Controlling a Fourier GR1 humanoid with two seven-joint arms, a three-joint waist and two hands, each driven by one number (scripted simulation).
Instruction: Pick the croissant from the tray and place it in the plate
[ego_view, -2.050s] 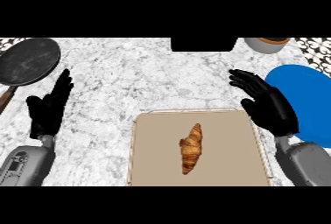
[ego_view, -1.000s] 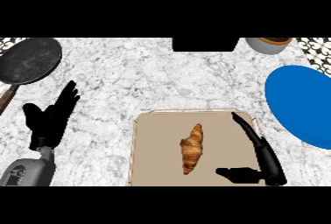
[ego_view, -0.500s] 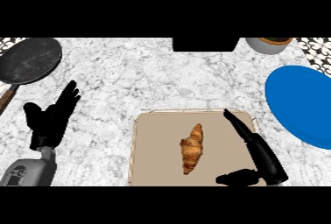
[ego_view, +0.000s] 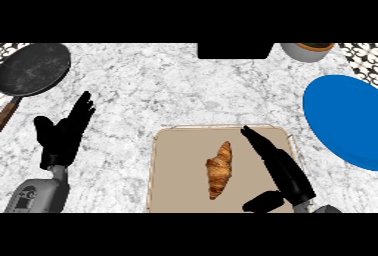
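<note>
Right hand (ego_view: 283, 171), fingers straight, now closer over the tray (ego_view: 177, 165), croissant (ego_view: 219, 170) just to its left.

1 each: croissant (ego_view: 219, 170), tray (ego_view: 177, 165), plate (ego_view: 343, 120), pan (ego_view: 33, 67)

Veined marble counter (ego_view: 170, 90), matt beige tray (ego_view: 177, 170), flaky golden croissant (ego_view: 220, 170), smooth blue plate (ego_view: 347, 120), dull dark pan (ego_view: 33, 67)

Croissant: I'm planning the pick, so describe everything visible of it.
The croissant is golden brown, ridged, tapered at both ends, apparently whole. It lies flat near the middle of the tan tray, lengthwise, far tip leaning slightly right. Only the tray touches it; the open right hand is beside it on its right, apart.
</note>
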